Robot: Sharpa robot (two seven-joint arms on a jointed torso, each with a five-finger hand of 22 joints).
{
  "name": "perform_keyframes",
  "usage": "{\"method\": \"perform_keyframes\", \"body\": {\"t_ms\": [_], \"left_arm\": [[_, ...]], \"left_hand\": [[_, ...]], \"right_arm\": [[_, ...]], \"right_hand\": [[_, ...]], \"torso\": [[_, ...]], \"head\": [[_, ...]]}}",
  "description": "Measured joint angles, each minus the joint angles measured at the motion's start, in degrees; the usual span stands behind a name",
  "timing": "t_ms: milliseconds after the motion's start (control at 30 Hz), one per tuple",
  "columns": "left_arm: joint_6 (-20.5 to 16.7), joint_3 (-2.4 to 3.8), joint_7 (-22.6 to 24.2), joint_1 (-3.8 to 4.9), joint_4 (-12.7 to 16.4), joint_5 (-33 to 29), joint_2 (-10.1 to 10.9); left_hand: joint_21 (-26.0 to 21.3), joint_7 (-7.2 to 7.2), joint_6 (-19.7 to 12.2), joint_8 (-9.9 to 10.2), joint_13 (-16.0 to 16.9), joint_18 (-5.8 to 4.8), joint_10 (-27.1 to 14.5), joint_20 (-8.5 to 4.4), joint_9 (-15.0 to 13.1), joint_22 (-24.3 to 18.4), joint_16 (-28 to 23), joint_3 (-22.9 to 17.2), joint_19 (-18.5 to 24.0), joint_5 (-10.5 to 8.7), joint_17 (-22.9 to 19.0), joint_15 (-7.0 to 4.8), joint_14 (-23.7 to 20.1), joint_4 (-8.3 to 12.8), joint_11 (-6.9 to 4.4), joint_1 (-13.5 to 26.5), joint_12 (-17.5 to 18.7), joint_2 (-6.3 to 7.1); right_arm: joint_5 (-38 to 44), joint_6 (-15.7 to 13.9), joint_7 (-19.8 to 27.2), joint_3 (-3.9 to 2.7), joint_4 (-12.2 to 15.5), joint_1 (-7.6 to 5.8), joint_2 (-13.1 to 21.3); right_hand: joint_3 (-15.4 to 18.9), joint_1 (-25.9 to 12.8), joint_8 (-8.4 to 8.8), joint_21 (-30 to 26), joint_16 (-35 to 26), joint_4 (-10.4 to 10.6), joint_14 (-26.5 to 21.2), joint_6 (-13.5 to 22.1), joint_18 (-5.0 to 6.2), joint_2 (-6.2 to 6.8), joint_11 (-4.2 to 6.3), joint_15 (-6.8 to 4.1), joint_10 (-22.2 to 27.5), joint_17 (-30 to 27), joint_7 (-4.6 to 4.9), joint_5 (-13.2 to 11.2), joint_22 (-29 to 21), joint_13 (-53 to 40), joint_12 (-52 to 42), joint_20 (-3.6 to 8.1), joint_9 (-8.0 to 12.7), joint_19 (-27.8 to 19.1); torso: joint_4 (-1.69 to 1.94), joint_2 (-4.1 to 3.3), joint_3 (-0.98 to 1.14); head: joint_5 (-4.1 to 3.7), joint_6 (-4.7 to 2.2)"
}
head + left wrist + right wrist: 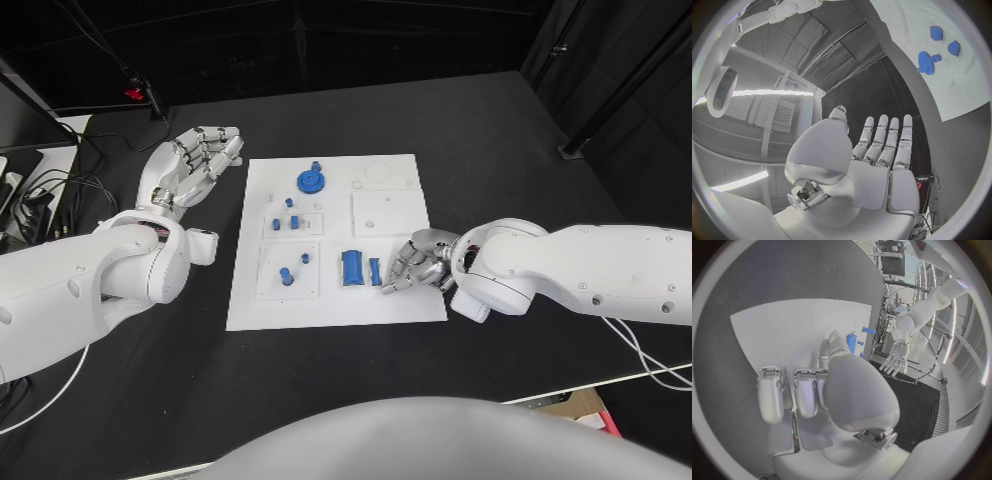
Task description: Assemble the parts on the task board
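The white task board (397, 300) lies in the middle of the black table. On it I see a blue gear (312, 181) at the far end, small blue pieces (293, 222) below it, and a blue cylinder (352, 267) beside a thin blue peg (375, 271). My right hand (418, 262) is over the board's near right part, its fingers bent down right beside the thin peg (851, 342), with nothing plainly held. My left hand (202, 160) is held raised and loosely open off the board's far left corner; the gear (927, 62) is beyond its fingers (882, 137).
Two more blue pieces (286, 275) sit in a recessed plate on the board's near left. Cables and a monitor (29, 170) crowd the table's left edge. A black post (577, 140) stands at the far right.
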State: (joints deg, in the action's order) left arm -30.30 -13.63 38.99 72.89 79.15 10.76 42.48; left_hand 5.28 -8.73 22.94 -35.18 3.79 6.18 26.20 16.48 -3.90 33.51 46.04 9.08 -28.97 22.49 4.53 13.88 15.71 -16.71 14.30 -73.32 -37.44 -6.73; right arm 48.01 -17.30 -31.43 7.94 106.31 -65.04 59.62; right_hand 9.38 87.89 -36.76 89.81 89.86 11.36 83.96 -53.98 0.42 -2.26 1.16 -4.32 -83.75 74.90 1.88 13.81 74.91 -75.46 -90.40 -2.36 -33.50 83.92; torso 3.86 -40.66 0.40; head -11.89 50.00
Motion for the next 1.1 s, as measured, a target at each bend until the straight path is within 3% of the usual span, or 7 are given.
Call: {"method": "perform_keyframes", "body": {"t_ms": [300,567,633,767,833,1033,1100], "left_arm": [[0.0,0.0,0.0,-0.2,-0.1,0.0,0.0],[0.2,0.0,0.0,-0.82,-0.4,0.0,-0.2],[0.4,0.0,0.0,-1.09,-0.4,0.0,-0.4],[0.6,0.0,0.0,-1.72,0.0,-0.1,-0.2],[0.7,0.0,0.0,-2.04,0.5,-0.6,0.0],[0.4,0.01,0.0,-2.99,1.9,-3.1,0.7],[0.2,0.01,0.0,-3.18,2.2,-4.1,0.6]], "left_hand": [[0.0,0.0,0.0,0.0,0.0,0.0,0.0,0.0,0.0,0.0,0.2,0.0,0.0,0.0,0.0,0.0,0.0,0.0,0.0,0.0,0.0,0.0],[0.2,0.06,-0.2,-0.8,-0.1,0.0,0.0,0.0,0.0,0.0,0.2,1.0,0.0,0.0,-0.5,-0.22,0.2,0.0,0.0,0.2,-0.3,0.15],[0.2,0.0,1.1,-1.0,-0.1,0.0,0.3,0.0,0.0,-0.1,0.2,1.5,0.0,0.0,-0.8,-0.3,0.3,-0.1,-0.31,0.5,-0.4,0.49],[0.5,-0.32,2.8,-0.9,-0.1,0.0,0.4,0.0,0.2,-0.4,0.2,2.5,0.0,-0.29,-0.9,-0.3,0.3,0.0,-0.4,1.5,-0.4,0.99],[0.5,-0.32,3.2,-0.7,-0.1,0.0,0.5,0.0,0.2,-0.4,0.2,2.9,0.0,-0.95,-0.9,-0.3,0.3,-0.1,-0.03,1.8,-0.4,1.21],[0.9,-0.21,3.5,0.4,-0.1,0.0,-0.7,0.21,0.2,-0.7,0.2,3.5,-0.2,-4.21,-0.9,-0.21,-0.5,-0.1,-1.1,4.3,-0.4,2.48],[0.9,-0.24,2.3,0.4,-0.1,0.0,-1.7,0.19,0.2,-1.1,0.2,2.9,-0.2,-6.46,-0.9,-0.4,-1.5,-0.1,-1.44,5.9,-0.3,3.82]], "right_arm": [[-0.3,-5.0,6.1,0.0,1.0,-0.03,2.6],[-9.2,-14.0,26.8,-0.07,-4.9,-1.68,1.2],[-12.4,-16.1,32.6,-0.08,-6.3,-1.79,0.2],[-19.9,-18.6,44.6,-0.07,-9.1,-1.86,-2.5],[-23.4,-18.9,50.6,-0.05,-10.6,-1.86,-4.1],[-29.5,-18.6,62.3,-0.05,-12.4,-1.85,-6.9],[-30.8,-18.2,64.9,-0.05,-12.7,-1.84,-7.5]], "right_hand": [[0.8,-0.3,0.38,0.0,0.0,1.7,0.0,-0.8,-0.01,-0.37,0.0,0.01,0.0,0.0,-0.23,1.8,0.0,0.0,0.2,0.0,0.2,0.0],[1.4,-1.6,1.36,-3.8,0.0,4.1,0.0,0.5,0.04,-1.64,0.0,0.01,0.0,0.0,0.28,6.6,0.0,-2.1,0.2,0.0,0.1,0.0],[2.0,-1.9,2.41,-7.4,0.0,4.8,0.0,2.5,1.68,-1.94,-0.26,0.42,-0.2,0.0,1.1,6.9,0.0,-2.1,0.2,-0.34,0.2,-0.7],[3.7,-5.9,6.09,-26.2,-8.6,4.8,-3.2,9.6,5.71,-3.69,-3.92,3.94,3.3,0.0,4.84,6.9,0.0,-3.4,3.3,-2.76,3.0,-16.7],[5.5,-10.0,7.63,-44.3,-31.4,4.4,-23.5,14.0,7.64,-5.41,-6.02,5.67,27.4,-11.5,6.39,6.5,-4.4,8.6,32.6,-4.45,4.8,-31.8],[10.0,-19.6,9.53,-64.1,-54.7,5.2,-44.7,24.5,7.35,-6.58,-12.2,12.77,46.9,-28.9,7.65,4.1,-16.4,28.3,59.5,-8.78,7.6,-45.6],[10.5,-23.9,10.33,-69.4,-59.4,5.3,-50.5,29.8,5.26,-5.83,-14.97,15.37,51.9,-32.9,7.19,0.8,-20.2,32.5,64.2,-10.16,8.2,-50.5]], "torso": [[-0.04,0.06,0.02],[-0.04,0.24,-0.04],[-0.04,0.35,-0.02],[-0.04,0.53,0.14],[-0.12,0.62,0.2],[-0.43,0.77,0.29],[-0.41,0.8,0.29]], "head": [[0.21,0.0],[0.65,-0.71],[0.91,-1.26],[1.94,-2.44],[2.53,-3.23],[4.92,-5.61],[5.15,-6.41]]}}
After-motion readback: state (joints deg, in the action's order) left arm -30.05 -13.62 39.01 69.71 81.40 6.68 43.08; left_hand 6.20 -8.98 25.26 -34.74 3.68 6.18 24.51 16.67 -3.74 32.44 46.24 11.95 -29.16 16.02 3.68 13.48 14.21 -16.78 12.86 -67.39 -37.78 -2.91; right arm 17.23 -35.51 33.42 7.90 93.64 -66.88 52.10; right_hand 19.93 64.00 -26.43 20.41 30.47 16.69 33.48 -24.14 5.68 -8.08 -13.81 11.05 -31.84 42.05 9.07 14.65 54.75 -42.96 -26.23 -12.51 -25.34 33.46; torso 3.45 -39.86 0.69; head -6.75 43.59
